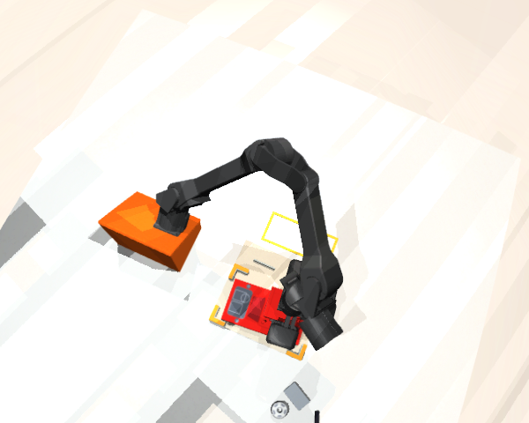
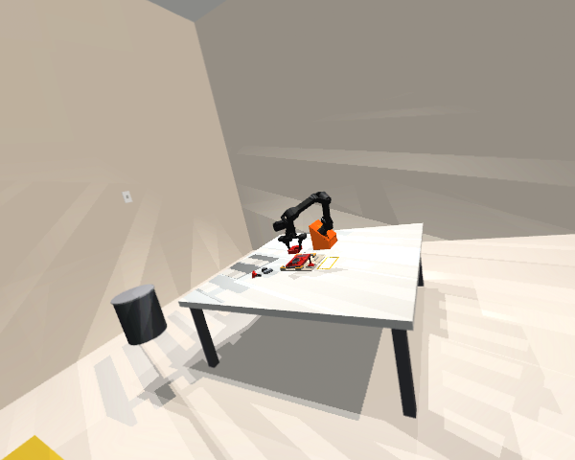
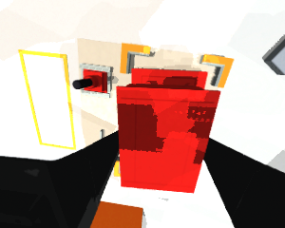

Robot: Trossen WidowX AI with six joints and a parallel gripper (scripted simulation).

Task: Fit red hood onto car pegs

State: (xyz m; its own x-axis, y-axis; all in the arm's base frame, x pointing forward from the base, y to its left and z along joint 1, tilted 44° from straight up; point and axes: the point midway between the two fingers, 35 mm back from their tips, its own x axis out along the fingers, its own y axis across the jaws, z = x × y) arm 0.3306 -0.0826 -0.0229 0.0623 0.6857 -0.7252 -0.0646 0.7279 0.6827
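Wrist view shows the jaws clamped on the hood (image 3: 163, 135), one dark finger on each long side, the red shell hanging between them and off the desk (image 1: 392, 181). Beyond the hood's far edge lies the chassis (image 1: 251, 307) in its jig (image 1: 238, 271), whose orange corner brackets frame the car. In the top view the wrist hangs over the jig's near end, with the grey cabin (image 1: 239, 302) showing at the other end of the red deck. The exterior view shows the hood held above the car, not touching it.

So the pick-up looks done and the carry nearly so. Left to do: line the corner holes up over the four pegs, lower until the hood sits flat, release, and draw back without a bump. The pegs are too small to make out, so I cannot tell how true the alignment is.

As for holders: the jig holds the chassis with its engine. The yellow outline (image 1: 273, 227) beside the jig holds nothing. The orange base (image 1: 132, 223) carries only the arm.
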